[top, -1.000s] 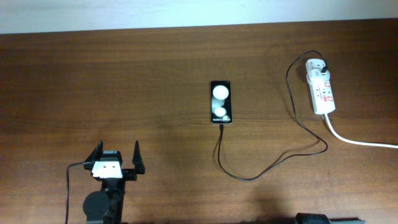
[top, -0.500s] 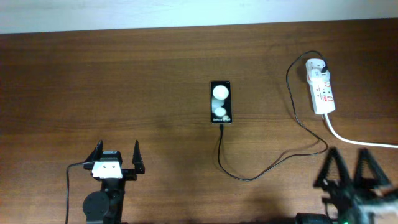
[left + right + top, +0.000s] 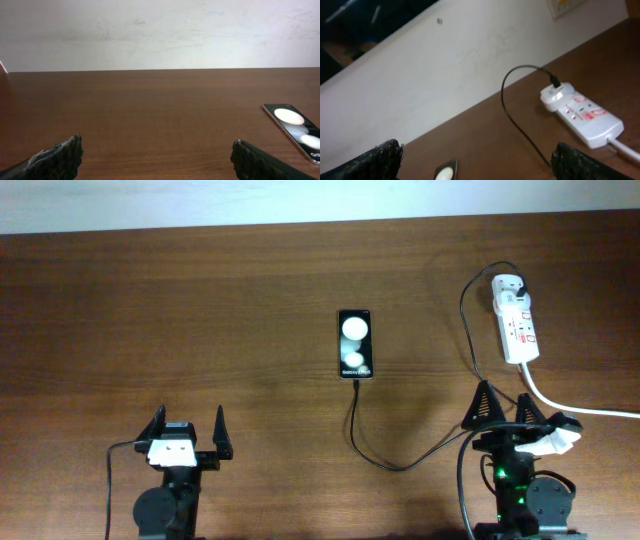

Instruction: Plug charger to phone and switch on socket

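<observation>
My right pincer [image 3: 505, 402] sits wide open and empty at 4 o'clock on the table [image 3: 150, 300]. My left pincer [image 3: 190, 423] is equally spread and empty at 7 o'clock. The charger [image 3: 352, 420] runs its slack just beside the right fingers. Its tip appears to meet the phone [image 3: 356, 344] at centre, and its plug sits in the socket [image 3: 517, 328] at 2 o'clock. Reaching for the switch, I risk snagging that loop and dragging the phone or pulling the tip free. The white cord [image 3: 580, 409] lies close too.

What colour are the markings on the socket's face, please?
Red, on the white socket; the right wrist view shows them best.
</observation>
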Controlling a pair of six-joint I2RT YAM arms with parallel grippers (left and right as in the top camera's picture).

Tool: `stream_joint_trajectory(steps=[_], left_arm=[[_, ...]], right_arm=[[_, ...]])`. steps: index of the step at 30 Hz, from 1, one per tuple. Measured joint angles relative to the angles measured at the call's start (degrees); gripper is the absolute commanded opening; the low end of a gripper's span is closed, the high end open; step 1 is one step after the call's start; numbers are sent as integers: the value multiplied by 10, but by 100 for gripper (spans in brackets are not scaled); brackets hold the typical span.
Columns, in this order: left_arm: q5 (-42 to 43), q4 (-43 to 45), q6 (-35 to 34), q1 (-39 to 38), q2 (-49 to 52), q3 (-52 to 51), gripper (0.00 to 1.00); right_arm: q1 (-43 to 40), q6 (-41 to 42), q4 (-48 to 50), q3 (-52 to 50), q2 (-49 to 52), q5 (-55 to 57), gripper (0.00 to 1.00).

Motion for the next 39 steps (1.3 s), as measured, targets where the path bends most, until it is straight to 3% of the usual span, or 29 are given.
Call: stream_joint_trajectory(steps=[6, 12, 18, 39], left_arm=[[0, 0, 0, 0, 0, 0, 99], [0, 0, 0, 0, 0, 0, 99], [0, 0, 0, 0, 0, 0, 99], [0, 0, 0, 0, 0, 0, 99]], right_arm=[[5, -35, 2, -28, 0, 27, 99], [6, -213, 2, -51, 0, -13, 99], [6, -304, 2, -51, 0, -22, 99], [6, -324, 3, -51, 0, -24, 99]])
